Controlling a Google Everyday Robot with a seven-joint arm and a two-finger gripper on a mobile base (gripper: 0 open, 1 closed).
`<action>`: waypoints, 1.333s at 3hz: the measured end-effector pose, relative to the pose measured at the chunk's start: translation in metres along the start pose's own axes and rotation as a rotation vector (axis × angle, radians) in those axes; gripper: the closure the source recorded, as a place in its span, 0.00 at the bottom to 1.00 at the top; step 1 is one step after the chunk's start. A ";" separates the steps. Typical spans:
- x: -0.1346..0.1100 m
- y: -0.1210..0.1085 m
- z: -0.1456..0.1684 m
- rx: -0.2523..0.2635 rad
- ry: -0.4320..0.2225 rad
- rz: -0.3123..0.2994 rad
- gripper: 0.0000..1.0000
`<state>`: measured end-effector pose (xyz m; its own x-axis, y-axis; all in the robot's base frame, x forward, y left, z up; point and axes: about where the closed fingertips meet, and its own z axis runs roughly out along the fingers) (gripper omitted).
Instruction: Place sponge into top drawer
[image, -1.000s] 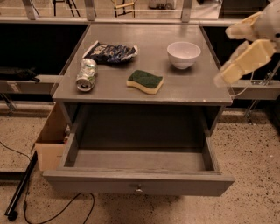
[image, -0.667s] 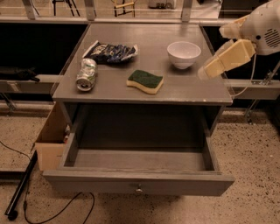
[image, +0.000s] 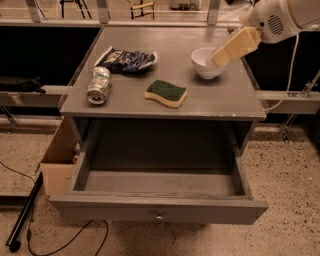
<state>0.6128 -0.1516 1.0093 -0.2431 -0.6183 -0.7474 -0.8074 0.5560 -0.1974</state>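
Observation:
The sponge, dark green on top with pale yellow foam below, lies flat near the middle of the grey table top. The top drawer below is pulled fully out and holds nothing; its small metal knob is centred on its front. My gripper reaches in from the upper right, its tan fingers pointing down-left over the white bowl, above the table and to the right of the sponge, not touching it.
A white bowl stands right of the sponge. A crushed can lies at the table's left, a blue-and-white snack bag behind it. A cardboard box stands on the floor left of the drawer, with cables nearby.
My arm and gripper have swung leftward from beyond the table's right edge to above the white bowl. The sponge and drawer have not moved.

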 end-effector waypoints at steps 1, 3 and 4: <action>-0.003 0.000 0.004 0.005 0.005 -0.006 0.00; 0.007 -0.002 0.031 0.027 0.036 0.021 0.00; 0.010 0.004 0.062 -0.013 0.071 0.012 0.00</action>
<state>0.6402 -0.1207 0.9621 -0.2900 -0.6502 -0.7023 -0.8113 0.5563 -0.1800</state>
